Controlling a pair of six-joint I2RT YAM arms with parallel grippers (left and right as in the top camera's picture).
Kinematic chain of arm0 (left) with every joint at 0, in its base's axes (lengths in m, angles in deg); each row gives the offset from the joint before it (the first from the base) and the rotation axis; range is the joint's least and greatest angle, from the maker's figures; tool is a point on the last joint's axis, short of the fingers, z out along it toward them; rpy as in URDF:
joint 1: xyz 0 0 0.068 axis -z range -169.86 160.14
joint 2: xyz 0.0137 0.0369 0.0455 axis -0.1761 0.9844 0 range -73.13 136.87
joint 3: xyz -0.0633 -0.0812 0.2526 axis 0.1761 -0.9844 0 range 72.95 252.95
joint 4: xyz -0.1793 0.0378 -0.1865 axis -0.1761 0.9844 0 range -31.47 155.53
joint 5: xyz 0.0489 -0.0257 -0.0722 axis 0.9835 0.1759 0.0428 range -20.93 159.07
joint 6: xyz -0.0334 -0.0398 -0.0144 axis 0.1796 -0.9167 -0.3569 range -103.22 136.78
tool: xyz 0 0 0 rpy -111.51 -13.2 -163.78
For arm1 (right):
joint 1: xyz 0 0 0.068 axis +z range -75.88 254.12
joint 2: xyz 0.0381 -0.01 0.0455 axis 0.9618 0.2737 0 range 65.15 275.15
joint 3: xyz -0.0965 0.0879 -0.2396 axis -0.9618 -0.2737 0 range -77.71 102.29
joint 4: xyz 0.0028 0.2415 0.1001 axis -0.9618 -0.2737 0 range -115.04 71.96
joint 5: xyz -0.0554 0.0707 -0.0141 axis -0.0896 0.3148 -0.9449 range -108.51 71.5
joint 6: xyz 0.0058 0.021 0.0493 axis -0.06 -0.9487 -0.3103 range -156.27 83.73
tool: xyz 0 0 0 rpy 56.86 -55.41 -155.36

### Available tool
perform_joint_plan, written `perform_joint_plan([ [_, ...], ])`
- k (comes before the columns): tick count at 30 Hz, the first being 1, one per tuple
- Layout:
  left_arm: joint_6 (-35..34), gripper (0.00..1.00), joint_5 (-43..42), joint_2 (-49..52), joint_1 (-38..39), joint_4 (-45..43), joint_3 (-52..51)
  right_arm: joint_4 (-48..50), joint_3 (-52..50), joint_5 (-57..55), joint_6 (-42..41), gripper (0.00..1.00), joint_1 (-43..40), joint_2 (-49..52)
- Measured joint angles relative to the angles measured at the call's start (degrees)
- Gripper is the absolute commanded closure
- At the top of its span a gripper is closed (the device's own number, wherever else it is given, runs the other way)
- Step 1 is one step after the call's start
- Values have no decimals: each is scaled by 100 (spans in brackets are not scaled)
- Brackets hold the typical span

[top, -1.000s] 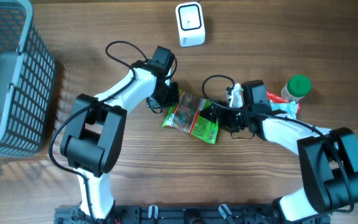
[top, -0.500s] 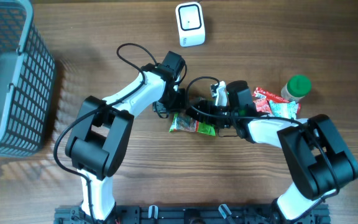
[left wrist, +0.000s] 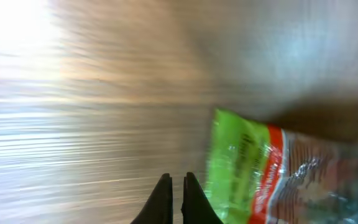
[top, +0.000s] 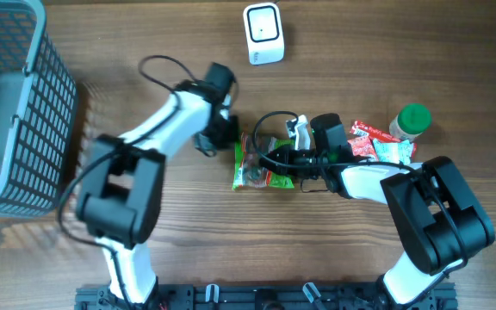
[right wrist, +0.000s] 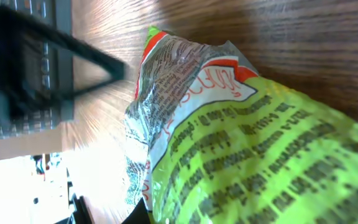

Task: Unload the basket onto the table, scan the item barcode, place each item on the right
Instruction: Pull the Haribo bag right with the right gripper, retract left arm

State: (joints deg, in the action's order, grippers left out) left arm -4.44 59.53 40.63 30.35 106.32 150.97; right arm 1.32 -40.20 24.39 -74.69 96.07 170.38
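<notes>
I've got my right gripper (top: 293, 164) closing on the green-and-red plastic snack packet (top: 261, 168), ready for the far white box-shaped scanner (top: 263, 33). My left gripper (left wrist: 174, 178) is pressed together, empty, just left of it.

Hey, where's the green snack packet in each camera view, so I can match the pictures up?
Overhead: green snack packet near the picture's centre.
Left wrist: lower right, just right of the left gripper.
Right wrist: fills most of the frame.
Shared landmark: the wooden table, its grain visible in all three.
</notes>
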Motion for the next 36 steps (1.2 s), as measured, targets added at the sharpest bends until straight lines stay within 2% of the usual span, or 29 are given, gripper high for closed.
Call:
perform_joint_plan([
  [4, -13, 96, 284, -640, -575, 52, 17, 42, -2, 476, 199, 96, -243, -2],
  [10, -31, 96, 487, -1259, -1390, 66, 98, 603, -11, 1609, 863, 96, -789, -144],
  [15, 0, 95, 540, -1257, -1849, 76, 101, 730, -11, 2295, 1274, 96, -916, -1003],
  [20, 275, 96, 542, -1257, -1950, 72, 101, 595, -9, 2618, 1368, 96, -916, -2013],
  [25, 726, 93, 542, -1257, -1947, 48, 101, 74, 7, 2806, 1434, 96, -916, -2616],
  [30, 1180, 89, 586, -1257, -1954, 22, 101, -780, 48, 2824, 1403, 96, -990, -2671],
  [36, 1344, 82, 675, -1257, -2146, 22, 101, -1722, 142, 2817, 1427, 96, -1615, -2839],
])
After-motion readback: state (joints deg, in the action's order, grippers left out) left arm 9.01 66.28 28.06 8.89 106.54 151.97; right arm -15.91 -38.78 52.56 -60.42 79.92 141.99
